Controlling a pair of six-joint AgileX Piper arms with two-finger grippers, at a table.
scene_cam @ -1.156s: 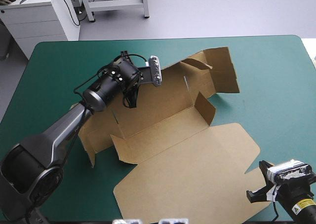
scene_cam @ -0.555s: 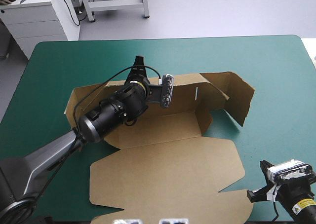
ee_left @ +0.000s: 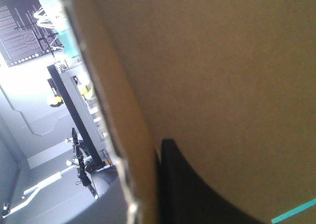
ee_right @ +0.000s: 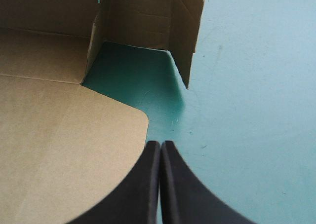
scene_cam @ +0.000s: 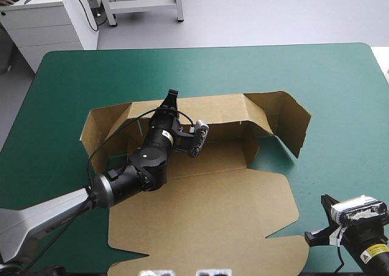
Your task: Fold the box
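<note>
One wall of the box (scene_cam: 213, 197) stands raised, clamped in the left tool (scene_cam: 172, 98) — right tool (ee_right: 160, 149) pressed together over the table (ee_right: 247, 86) beside it.

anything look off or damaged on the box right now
No tear or crush shows. The one odd spot: the right end flap of the box splays outward over the teal-green cover instead of standing square, while the left gripper pinches the raised far wall.
</note>
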